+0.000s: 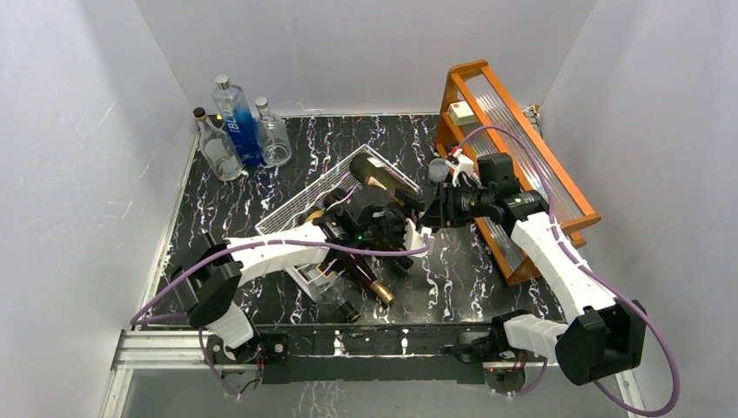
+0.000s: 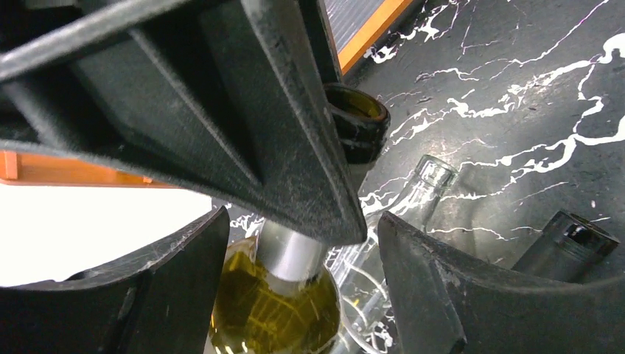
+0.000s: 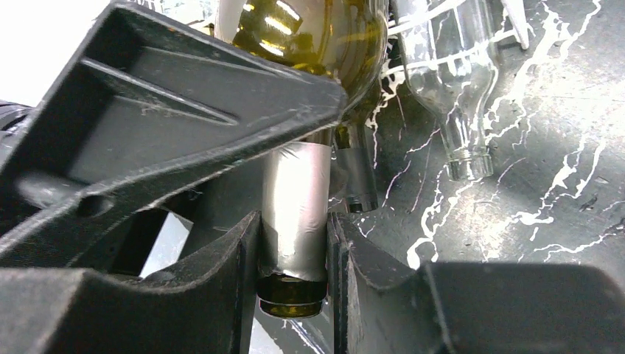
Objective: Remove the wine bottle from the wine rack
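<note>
The wine bottle [image 1: 376, 172], olive-green glass with a silver foil neck, lies tilted over the white wire basket at the table's middle. My right gripper [image 1: 428, 205] is shut on its foil neck [image 3: 295, 199], just above the mouth; its jaws [image 3: 295, 258] press both sides. My left gripper [image 1: 402, 228] is open. Its fingers [image 2: 169, 287] stand wide apart on either side of the bottle's shoulder [image 2: 273, 302], not touching it. The right gripper's finger [image 2: 221, 110] crosses above them. The basket's lower half is hidden under my left arm.
A clear bottle [image 3: 457, 88] and a dark bottle with a gold cap [image 1: 365, 279] lie by the basket's near end. Three bottles [image 1: 237, 117] stand at the back left. An orange wooden frame [image 1: 513, 148] stands at the right, behind my right arm.
</note>
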{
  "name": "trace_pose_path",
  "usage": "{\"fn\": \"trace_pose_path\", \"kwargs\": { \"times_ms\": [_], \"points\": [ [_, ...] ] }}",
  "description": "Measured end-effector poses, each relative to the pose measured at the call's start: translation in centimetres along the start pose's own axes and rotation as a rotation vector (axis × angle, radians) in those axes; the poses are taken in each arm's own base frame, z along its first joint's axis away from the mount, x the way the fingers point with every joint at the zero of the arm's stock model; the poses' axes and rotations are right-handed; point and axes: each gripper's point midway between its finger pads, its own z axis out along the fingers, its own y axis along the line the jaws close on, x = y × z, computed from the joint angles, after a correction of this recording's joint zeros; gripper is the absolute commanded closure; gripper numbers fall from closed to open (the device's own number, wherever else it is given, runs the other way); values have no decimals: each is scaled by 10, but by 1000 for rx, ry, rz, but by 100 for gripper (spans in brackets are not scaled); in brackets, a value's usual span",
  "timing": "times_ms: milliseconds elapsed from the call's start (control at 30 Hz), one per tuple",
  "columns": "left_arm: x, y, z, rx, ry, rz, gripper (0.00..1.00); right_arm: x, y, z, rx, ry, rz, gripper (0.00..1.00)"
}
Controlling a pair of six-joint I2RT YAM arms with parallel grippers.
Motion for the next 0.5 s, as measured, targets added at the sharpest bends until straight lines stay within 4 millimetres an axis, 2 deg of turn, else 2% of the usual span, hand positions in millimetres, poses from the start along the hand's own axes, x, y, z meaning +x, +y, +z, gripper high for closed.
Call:
{"fn": "trace_pose_path", "kwargs": {
  "times_ms": [67,167,233,333,400,433,500],
  "points": [
    [1,1,3,-1,3,17,32,0,2,0,-12,3,1,97],
    [2,3,7,-9,10,46,41,1,5,0,-30,7,2,96],
    [3,8,9,-22,17,76,48,2,7,-1,-36,9,4,90],
    [3,14,9,-42,27,110,57,2,8,-1,-41,10,8,71],
    [4,14,9,-41,33,141,63,0,8,-2,-38,1,3,56],
    [3,15,9,-43,35,150,66,-2,9,-3,-35,-3,0,44],
    [2,18,9,-55,39,171,70,-7,11,-6,-29,-21,-8,30]
  ]
}}
